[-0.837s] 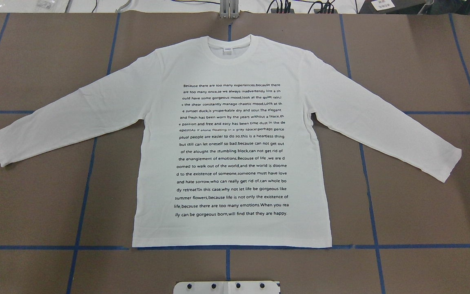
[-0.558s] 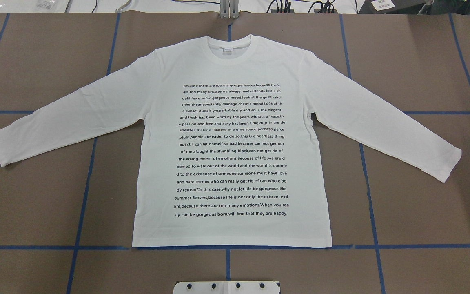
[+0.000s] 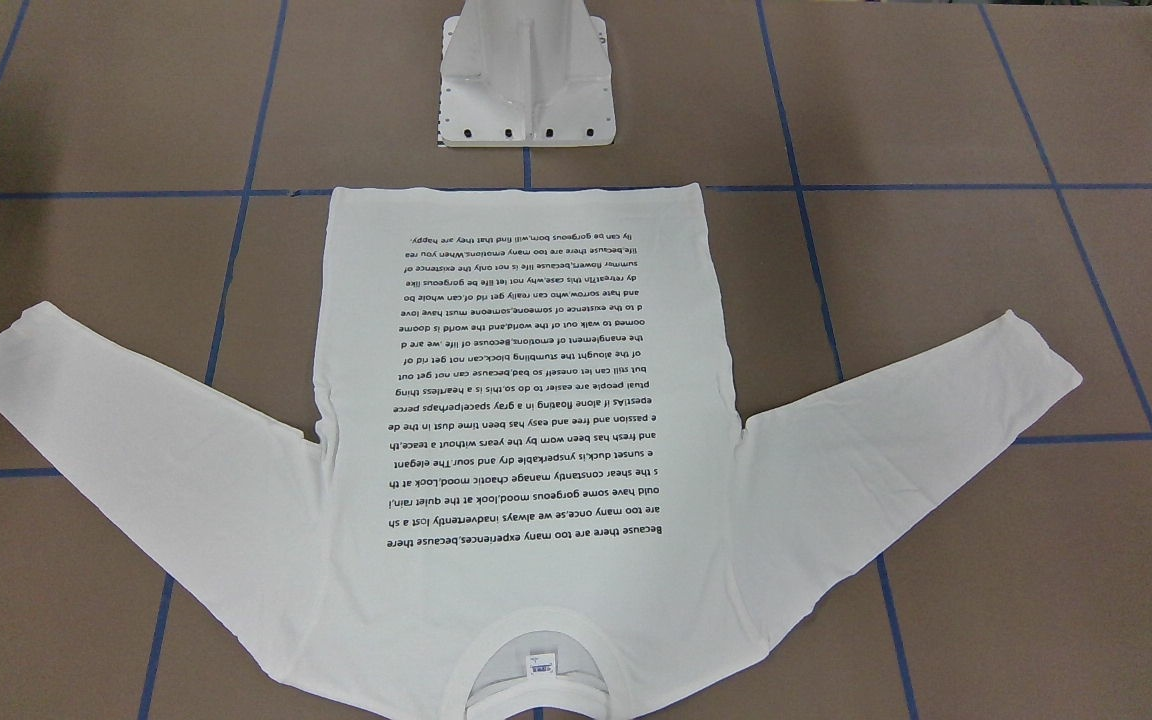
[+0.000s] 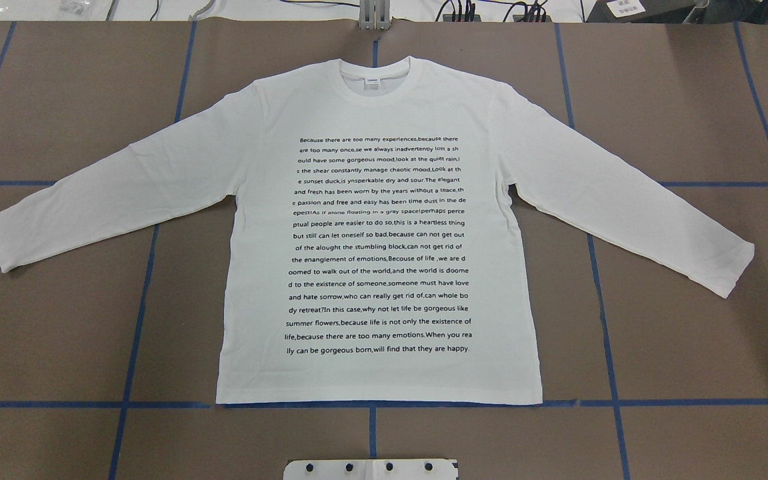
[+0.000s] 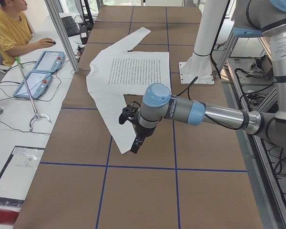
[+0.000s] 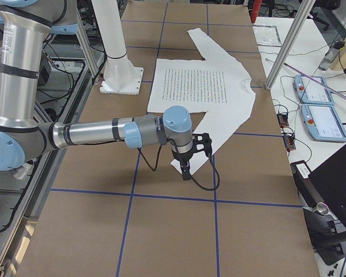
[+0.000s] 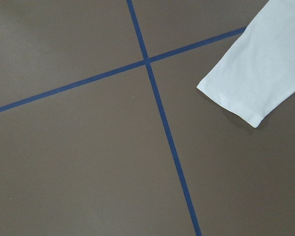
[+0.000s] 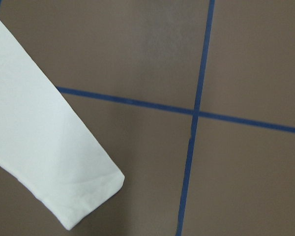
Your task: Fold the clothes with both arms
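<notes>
"T-shirt point(image 4: 377, 373) first: where does it lie?"

"Flat on the brown counter point(image 4: 691, 100), with the printed text point(image 4: 379, 245) face up. Both sleeves are spread wide and angled toward the robot's side. The hem runs along a blue tape line point(image 4: 77, 404), near the white pedestal point(image 3: 526, 75) but apart from it. The ribbed collar point(image 4: 377, 97) and its small neck label point(image 4: 372, 80) are at the far end."

"And the left claw point(image 5: 138, 141)?"

"It points down from the left arm point(image 5: 205, 113), by the left cuff point(image 7: 250, 78). I see it only from the counter's end, so I cannot tell whether its fingers are spread or closed, but it has hold of nothing. It seems to hang above the cloth rather than on it, though the angle is poor. Its wrist camera looks down on that cuff, which lies beside a crossing of tape lines."

"The right claw point(image 6: 185, 169)?"

"Much the same. It points down from the right arm point(image 6: 98, 131) by the right cuff point(image 8: 44, 147). I cannot tell its opening either, but it holds nothing. That cuff lies flat on the counter, near another tape crossing."

"Anyone about?"

"A person point(image 5: 9, 28) in a yellow shirt sits at a side table, with two blue-framed tablets point(image 5: 49, 61) close by."
</notes>
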You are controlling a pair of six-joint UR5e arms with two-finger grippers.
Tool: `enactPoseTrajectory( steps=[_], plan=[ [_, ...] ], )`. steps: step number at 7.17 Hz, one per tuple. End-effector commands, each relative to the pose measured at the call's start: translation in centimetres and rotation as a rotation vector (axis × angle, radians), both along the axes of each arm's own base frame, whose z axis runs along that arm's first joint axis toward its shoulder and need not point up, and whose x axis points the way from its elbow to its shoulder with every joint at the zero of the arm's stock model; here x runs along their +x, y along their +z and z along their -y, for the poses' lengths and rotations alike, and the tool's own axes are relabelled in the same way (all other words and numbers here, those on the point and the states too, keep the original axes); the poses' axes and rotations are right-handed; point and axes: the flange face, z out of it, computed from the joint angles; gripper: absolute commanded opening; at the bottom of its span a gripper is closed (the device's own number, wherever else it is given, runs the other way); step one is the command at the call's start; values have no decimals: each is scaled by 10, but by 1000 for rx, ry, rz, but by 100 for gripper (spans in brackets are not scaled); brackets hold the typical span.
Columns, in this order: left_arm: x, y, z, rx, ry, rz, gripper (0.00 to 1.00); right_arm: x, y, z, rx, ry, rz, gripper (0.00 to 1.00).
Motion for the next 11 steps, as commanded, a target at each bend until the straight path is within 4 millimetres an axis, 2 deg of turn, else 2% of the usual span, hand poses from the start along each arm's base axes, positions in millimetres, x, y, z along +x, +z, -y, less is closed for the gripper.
enactPoseTrajectory(
  steps=[1, 2, 3, 4, 5, 6, 7, 8, 9, 10, 11],
  plan=[
    [-2, -30, 25, 172, -10, 10, 100, 9, -30, 34, 84, 51, -127, 100],
    [-4, -37, 38, 220, -24, 8, 100, 8, -27, 35, 78, 41, -109, 100],
    [-4, -39, 39, 210, -39, -3, 100, 1, -17, 26, 42, 10, -23, 100],
    [-3, -37, 39, 206, -39, -8, 100, -4, -18, 26, 40, -16, 38, 100],
    [-3, -38, 39, 207, -38, -8, 100, -21, -16, 29, 16, 1, 62, 100],
    [-3, -40, 38, 211, -37, -9, 100, -59, -11, 29, -10, 26, 96, 100],
    [-4, -41, 37, 215, -38, -9, 100, -87, 14, 25, -6, 65, 126, 100],
    [-4, -42, 37, 219, -37, -8, 100, -114, 54, 19, -3, 104, 174, 100],
    [-4, -43, 37, 222, -36, -9, 100, -137, 77, 13, 2, 152, 231, 98],
    [-4, -44, 37, 226, -36, -7, 100, -162, 103, 5, 26, 153, 218, 96],
    [-4, -44, 36, 226, -33, -7, 100, -171, 115, 1, 22, 142, 201, 92]
  ],
)
